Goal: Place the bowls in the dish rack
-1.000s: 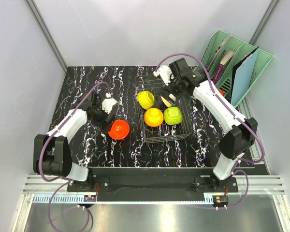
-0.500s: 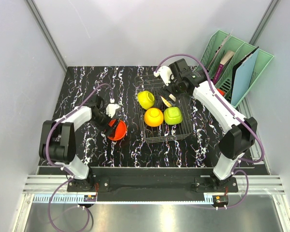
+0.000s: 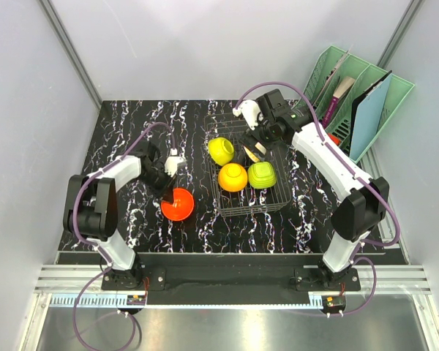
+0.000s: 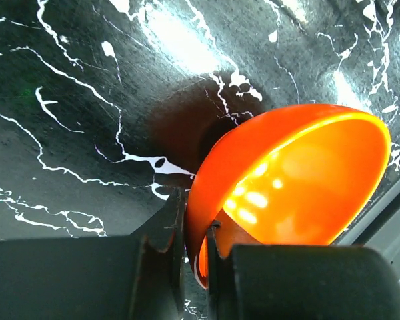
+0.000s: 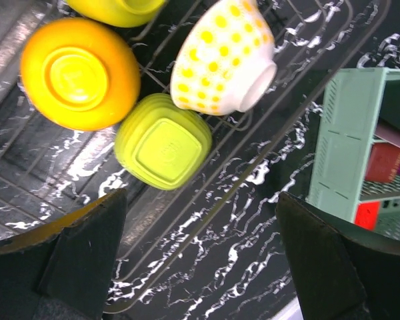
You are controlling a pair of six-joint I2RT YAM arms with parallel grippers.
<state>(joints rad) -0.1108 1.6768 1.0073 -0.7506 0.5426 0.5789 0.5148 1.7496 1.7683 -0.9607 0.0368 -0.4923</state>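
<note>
An orange bowl [image 3: 178, 205] [image 4: 300, 180] sits left of the dish rack [image 3: 246, 210] on the black marbled table. My left gripper [image 3: 167, 185] [image 4: 195, 250] is shut on its back-left rim, one finger inside and one outside, and the bowl is tilted. The wire rack holds a yellow bowl [image 3: 221, 151], an orange-yellow bowl [image 3: 233, 177] [image 5: 80, 73], a lime-green bowl [image 3: 262, 175] [image 5: 163, 140] and a white bowl with yellow dots [image 5: 227, 57], all turned over or on their sides. My right gripper [image 3: 254, 140] [image 5: 200, 257] hangs open above the rack's far right part, holding nothing.
A mint-green file organiser [image 3: 351, 102] [image 5: 350, 140] with folders stands at the back right, just beyond the rack. White walls close in the table on three sides. The rack's wire rim [image 5: 253, 157] runs below my right gripper.
My left gripper has moved onto the orange bowl and shut on its rim. The bowl has tipped and shifted slightly. The right arm has stayed still.
</note>
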